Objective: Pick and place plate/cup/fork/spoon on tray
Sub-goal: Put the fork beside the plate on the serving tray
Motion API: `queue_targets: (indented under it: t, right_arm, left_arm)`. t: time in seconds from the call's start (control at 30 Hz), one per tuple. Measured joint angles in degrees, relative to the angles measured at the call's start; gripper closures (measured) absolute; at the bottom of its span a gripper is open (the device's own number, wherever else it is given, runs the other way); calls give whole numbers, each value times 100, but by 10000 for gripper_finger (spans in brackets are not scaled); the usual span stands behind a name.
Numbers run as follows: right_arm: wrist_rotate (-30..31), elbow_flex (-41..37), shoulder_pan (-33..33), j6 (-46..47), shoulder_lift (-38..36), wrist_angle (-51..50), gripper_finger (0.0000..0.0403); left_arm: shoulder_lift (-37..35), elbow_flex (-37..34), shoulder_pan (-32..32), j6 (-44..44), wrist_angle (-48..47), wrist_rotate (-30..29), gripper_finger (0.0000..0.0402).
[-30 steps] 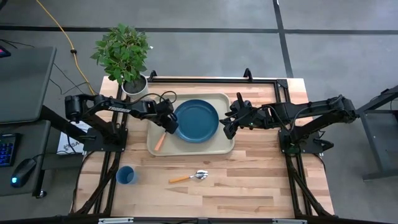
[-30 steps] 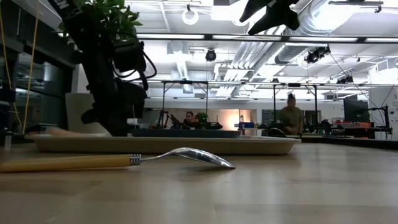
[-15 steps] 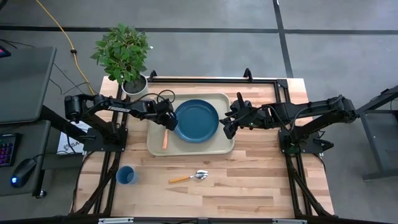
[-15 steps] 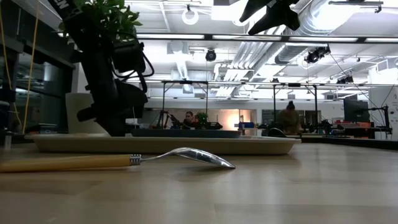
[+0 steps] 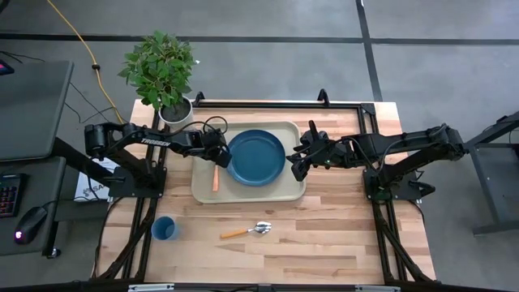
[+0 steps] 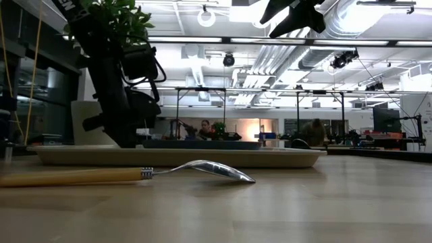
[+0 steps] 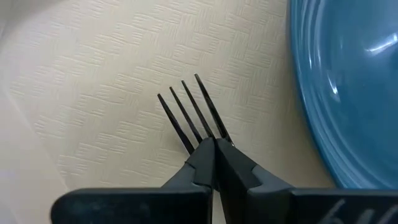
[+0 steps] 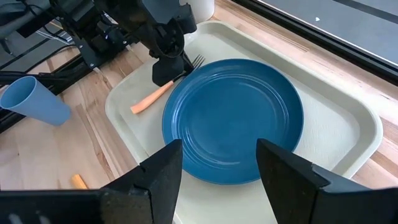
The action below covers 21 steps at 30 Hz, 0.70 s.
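Note:
The beige tray [image 5: 203,188] lies mid-table, with the dark-blue plate [image 5: 256,156] resting flat on its floor. My left gripper [image 7: 213,148] is low over the tray's left part [image 5: 217,156], beside the plate, and is shut on the fork [image 8: 163,89]. My right gripper [image 8: 217,180] is open and empty, raised above the tray's right edge [image 5: 294,164]. The blue cup [image 5: 165,229] stands on the table near the front left. The spoon [image 5: 247,230] lies on the table in front of the tray. My left gripper pinches the fork's neck [image 7: 214,135] between its two fingers, just behind the tines [image 7: 186,112], which stick out past the fingertips. The fingers point steeply down, across the fork. The orange handle [image 8: 149,99] lies low on the tray floor, pointing toward the table's near edge.
A potted plant [image 5: 162,73] stands at the table's far left corner. A black frame [image 5: 276,104] runs along the far edge. Bare wood lies in front of the tray around the spoon and cup. People sit in the room behind [image 6: 314,125].
My left gripper has gone slightly toward the far edge with the fork. The fork's handle has swung from a slant to point straight at the near edge, and has sunk below the tray rim in the low view.

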Motion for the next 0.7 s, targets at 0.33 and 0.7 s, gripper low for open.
queue_targets:
  t: [0.33,0.7]
  right_arm:
    - [0,0,1,-2,1,0,206]
    - [0,0,-1,-119,0,-2,206]
  left_arm:
    - [-118,-13,0,-3,91,3,401]
    - [-815,-13,-285,-240,164,243,401]
